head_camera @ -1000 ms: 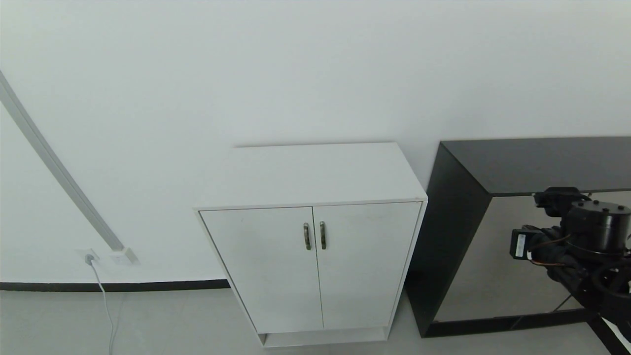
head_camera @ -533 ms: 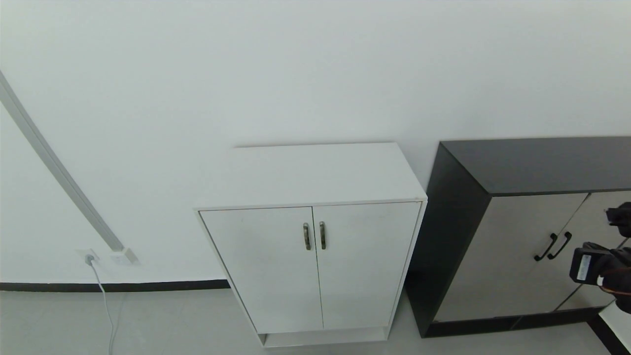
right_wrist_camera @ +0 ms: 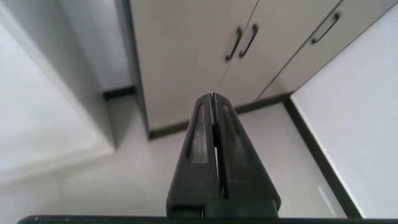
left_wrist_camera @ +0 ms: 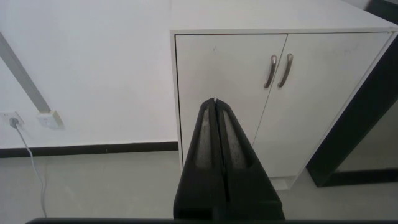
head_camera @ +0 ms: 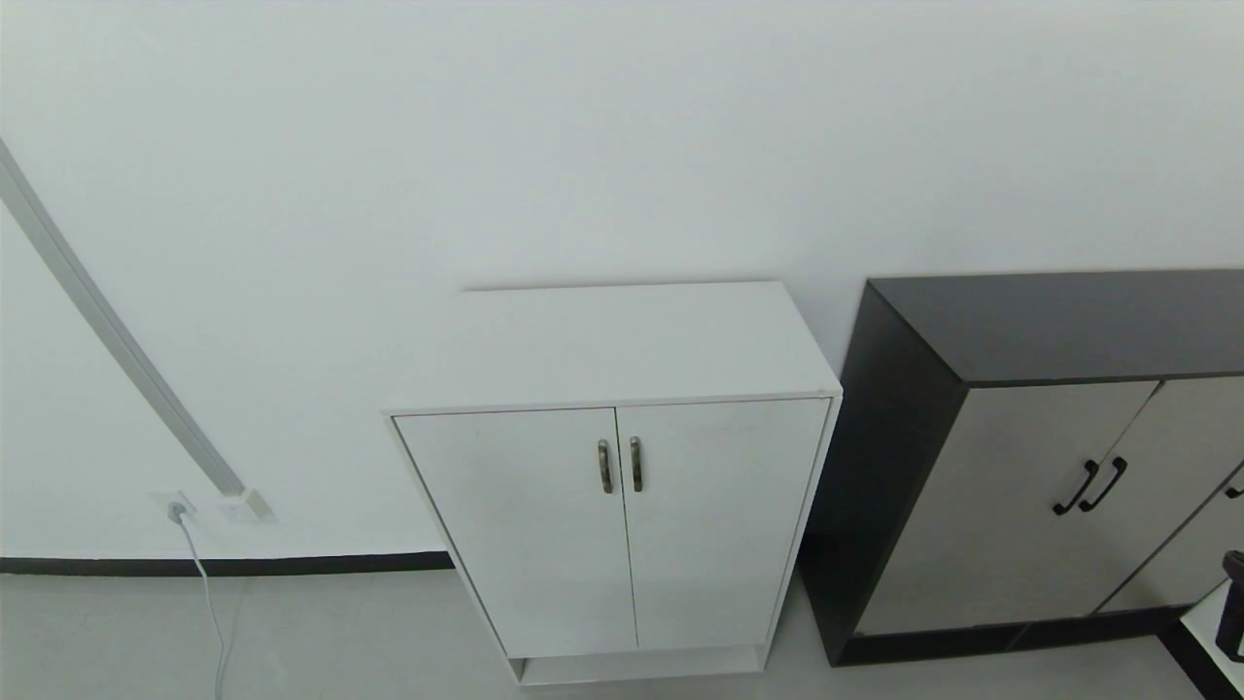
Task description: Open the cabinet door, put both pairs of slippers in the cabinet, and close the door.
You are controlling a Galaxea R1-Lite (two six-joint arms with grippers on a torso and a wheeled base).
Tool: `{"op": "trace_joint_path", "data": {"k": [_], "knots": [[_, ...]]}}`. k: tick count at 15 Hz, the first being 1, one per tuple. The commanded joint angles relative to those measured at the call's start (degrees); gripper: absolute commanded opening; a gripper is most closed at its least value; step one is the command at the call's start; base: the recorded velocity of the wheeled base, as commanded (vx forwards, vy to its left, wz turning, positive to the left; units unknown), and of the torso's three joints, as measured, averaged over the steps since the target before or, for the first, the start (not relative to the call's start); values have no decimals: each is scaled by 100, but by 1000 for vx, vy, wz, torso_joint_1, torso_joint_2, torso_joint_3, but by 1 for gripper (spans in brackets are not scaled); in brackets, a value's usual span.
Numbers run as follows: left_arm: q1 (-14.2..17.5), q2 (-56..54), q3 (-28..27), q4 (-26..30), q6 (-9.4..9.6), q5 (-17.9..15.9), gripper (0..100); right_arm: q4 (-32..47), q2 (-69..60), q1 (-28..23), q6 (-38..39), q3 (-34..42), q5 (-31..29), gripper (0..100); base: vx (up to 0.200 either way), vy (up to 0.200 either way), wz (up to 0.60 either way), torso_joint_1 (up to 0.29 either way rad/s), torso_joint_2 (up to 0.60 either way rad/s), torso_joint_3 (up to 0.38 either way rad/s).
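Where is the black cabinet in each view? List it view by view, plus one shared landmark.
Head view: black cabinet on the right, beside the white cabinet.
Left wrist view: its dark side, past the white cabinet.
Right wrist view: its pale doors with dark handles.
Shared landmark: that dark side.

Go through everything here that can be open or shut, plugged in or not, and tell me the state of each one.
white cabinet: both doors shut.
black cabinet: doors shut.
plug: plugged in.
left gripper: shut, holding nothing, facing the white cabinet.
right gripper: shut, holding nothing, facing the black cabinet.
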Motion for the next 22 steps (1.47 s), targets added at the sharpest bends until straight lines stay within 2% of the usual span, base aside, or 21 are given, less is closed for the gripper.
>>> {"op": "trace_joint_path", "data": {"k": [1,3,4,6,9,11,19,22], "knots": [[1,2,0,-1,-2,1,0,934,-1211,5,-2,34,241,0,0,0,0,0,0,0],[1,2,0,-1,-2,1,0,2182,-2292,5,-2,-19,531,0,0,0,0,0,0,0],[1,11,0,-1,-2,1,0,2542,-2582,5,-2,-80,636,0,0,0,0,0,0,0],[1,11,0,-1,-2,1,0,3693,-3426,13,-2,-168,1155,0,0,0,0,0,0,0],[1,2,0,-1,-2,1,0,4502,-4226,22,33,-45,1823,0,0,0,0,0,0,0],[1,2,0,-1,-2,1,0,4608,-4410,22,33,69,2042,0,0,0,0,0,0,0],[1,2,0,-1,-2,1,0,4616,-4595,128,112,368,2051,0,0,0,0,0,0,0],[1,2,0,-1,-2,1,0,4616,-5078,-57,121,368,2016,0,0,0,0,0,0,0]]}}
